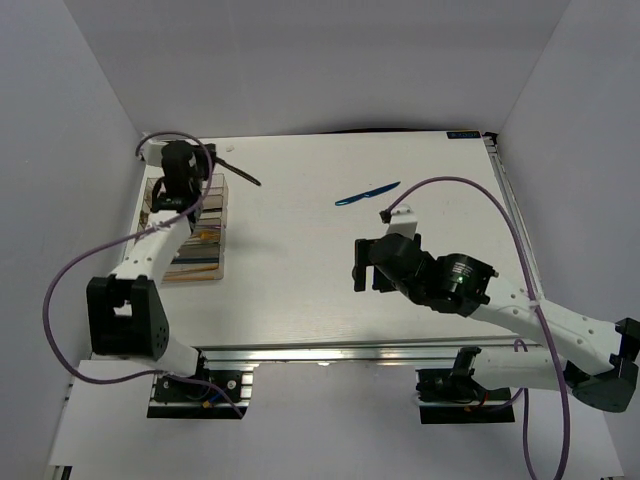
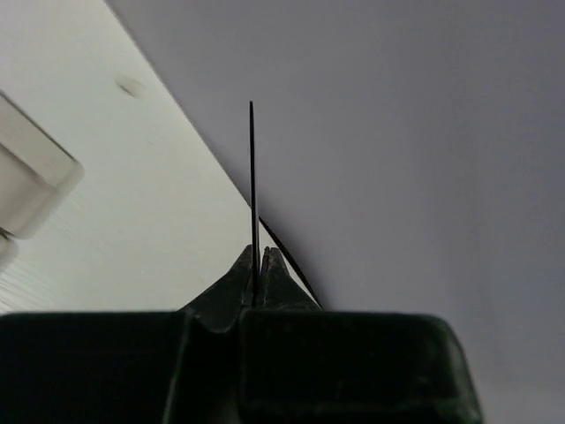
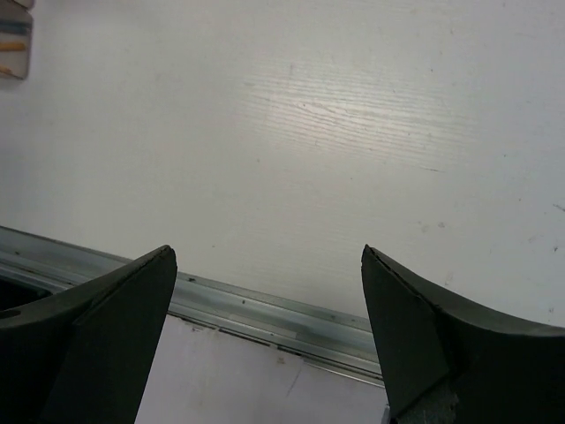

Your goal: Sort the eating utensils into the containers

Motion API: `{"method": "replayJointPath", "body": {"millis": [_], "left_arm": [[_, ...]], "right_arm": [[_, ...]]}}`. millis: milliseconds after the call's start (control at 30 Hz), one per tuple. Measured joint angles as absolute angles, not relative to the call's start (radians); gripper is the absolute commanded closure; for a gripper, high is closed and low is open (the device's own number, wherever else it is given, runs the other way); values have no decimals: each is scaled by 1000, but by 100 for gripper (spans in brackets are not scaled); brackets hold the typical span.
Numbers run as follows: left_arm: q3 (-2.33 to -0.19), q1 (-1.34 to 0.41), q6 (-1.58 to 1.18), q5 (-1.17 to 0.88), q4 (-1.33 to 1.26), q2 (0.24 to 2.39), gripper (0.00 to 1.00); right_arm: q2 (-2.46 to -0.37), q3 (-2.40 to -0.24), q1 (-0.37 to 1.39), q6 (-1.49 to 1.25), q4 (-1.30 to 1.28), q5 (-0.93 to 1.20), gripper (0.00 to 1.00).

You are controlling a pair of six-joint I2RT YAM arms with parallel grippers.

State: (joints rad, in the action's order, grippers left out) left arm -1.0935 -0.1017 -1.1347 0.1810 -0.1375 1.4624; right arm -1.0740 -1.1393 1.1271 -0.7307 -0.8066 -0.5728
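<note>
Left claw [image 2: 256, 269]: pressed together, pinching a thin dark utensil [image 2: 253, 177] seen edge-on; possibly a spoon, but the view is too narrow to tell.
Dark utensil: held over the far end of the organiser [image 1: 205, 272], its free end jutting right.
Right claw [image 3: 269, 300]: spread wide, empty, above bare bench [image 3: 335, 115].
Knife [image 1: 367, 193]: blue, flat on the bench, well apart from the organiser.
Handling: likely light, stiff and slick; pinch across the handle near mid-length so it does not pivot.
</note>
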Motion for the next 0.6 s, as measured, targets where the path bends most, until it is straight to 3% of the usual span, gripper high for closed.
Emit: {"method": "replayJointPath", "body": {"millis": [333,600], "left_arm": [[-1261,99,-1137,323,86,1879,100],[-1325,157,-1156,321,90,1942,100]], "right_arm": [[-1073,-1063,1127,-682,-789,-548,11],[-1140,-1032,1125,-639,-758,-542,11]]}}
